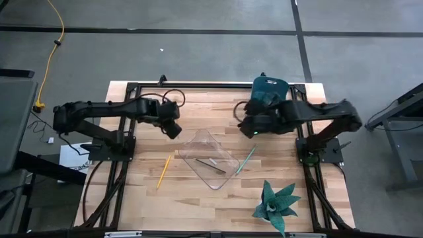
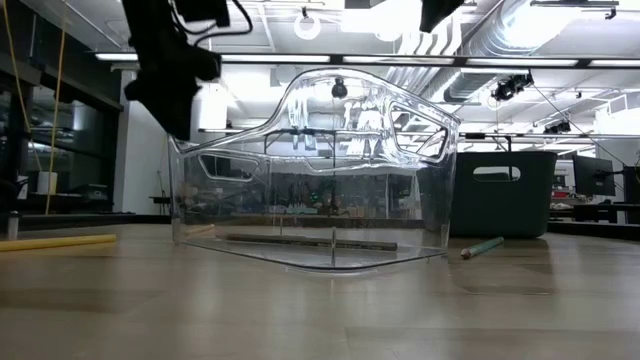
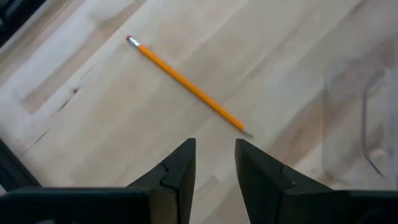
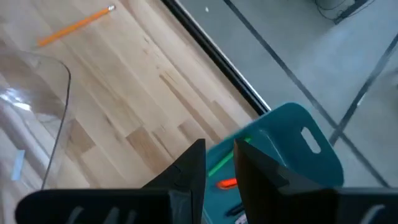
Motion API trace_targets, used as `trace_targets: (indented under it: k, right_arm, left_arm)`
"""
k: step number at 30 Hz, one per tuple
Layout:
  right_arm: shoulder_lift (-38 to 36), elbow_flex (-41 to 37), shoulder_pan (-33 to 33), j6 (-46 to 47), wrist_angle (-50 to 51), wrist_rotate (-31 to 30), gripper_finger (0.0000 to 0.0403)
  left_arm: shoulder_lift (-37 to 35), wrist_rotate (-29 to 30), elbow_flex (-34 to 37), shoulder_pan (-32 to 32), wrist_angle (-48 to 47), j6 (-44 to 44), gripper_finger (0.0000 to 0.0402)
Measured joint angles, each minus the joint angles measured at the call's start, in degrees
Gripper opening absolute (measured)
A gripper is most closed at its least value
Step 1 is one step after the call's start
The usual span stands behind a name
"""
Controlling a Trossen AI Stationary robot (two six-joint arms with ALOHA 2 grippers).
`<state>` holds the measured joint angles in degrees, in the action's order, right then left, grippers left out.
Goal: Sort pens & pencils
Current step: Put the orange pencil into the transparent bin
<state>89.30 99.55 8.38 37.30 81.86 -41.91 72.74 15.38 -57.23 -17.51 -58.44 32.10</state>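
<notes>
The left pincer (image 3: 214, 165) hangs above the bare wood of the desk (image 1: 198, 198) with a narrow gap between its fingers and nothing in them. Just ahead of it in its wrist view lies a yellow-orange pencil (image 3: 186, 83), flat on the wood, its eraser end pointing away; from above another pencil sits left of the clear plastic bin (image 1: 210, 158), apart from it.

The right pincer (image 4: 219, 163) is also narrowly parted and empty, held above the desk's far right part beside the teal bin (image 4: 292, 146). Inside that bin a green pen (image 4: 227, 160) and a red-orange pen (image 4: 227, 183) show past the fingers.

The clear plastic bin rests at the desk's middle; a dark stick (image 2: 310, 241) lies along its floor, and whether it is pen or pencil I cannot tell. A pale teal pencil (image 1: 245, 160) lies on the wood just right of the clear bin, near its wall but not inside.

A teal artificial plant (image 1: 276, 206) stands at the near right corner. No brand, label or writing can be read on any of these.
</notes>
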Motion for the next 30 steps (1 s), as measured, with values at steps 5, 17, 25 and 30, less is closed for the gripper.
trace_targets:
  k: [5, 17, 25, 30]
  right_arm:
    - [-7.37, -5.79, -0.32, 1.62, -1.84, 1.45, 0.0075]
    - [-20.88, -10.47, -2.03, -8.18, -1.63, 3.78, 0.0075]
    - [-28.21, -10.47, -4.47, -17.08, -2.22, 7.89, 0.0075]
    - [-30.61, -10.47, -6.09, -21.64, -2.08, 8.53, 0.0075]
  left_arm:
    - [3.23, -0.94, -0.02, -5.18, 4.80, -3.30, 0.0101]
    - [12.92, -5.52, 0.00, -11.28, 8.99, 5.87, 0.0101]
    - [17.77, -7.91, -0.02, -12.16, 11.91, 15.12, 0.0101]
    - [19.55, -7.80, -0.02, -12.12, 12.29, 19.32, 0.0101]
